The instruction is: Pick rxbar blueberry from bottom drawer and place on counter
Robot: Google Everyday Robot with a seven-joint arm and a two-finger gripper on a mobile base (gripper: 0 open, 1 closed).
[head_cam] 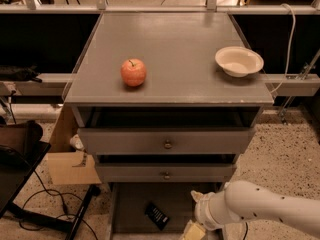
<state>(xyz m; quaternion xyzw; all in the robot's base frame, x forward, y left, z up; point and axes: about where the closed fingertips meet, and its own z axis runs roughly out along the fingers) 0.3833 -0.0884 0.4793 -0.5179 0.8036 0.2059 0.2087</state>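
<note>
The rxbar blueberry (157, 215), a small dark bar with pale print, lies on the grey floor of the open bottom drawer (131, 204), left of centre. My gripper (194, 231) is at the lower edge of the view, low over the drawer's right part and to the right of the bar. The white arm (265, 209) reaches in from the right. The counter (175, 44) is the grey top of the cabinet.
A red apple (133, 72) and a white bowl (239, 61) sit on the counter. Two knobbed drawers (167, 144) above the bottom one stand slightly open. A cardboard box (70, 166) and cables lie on the floor at left.
</note>
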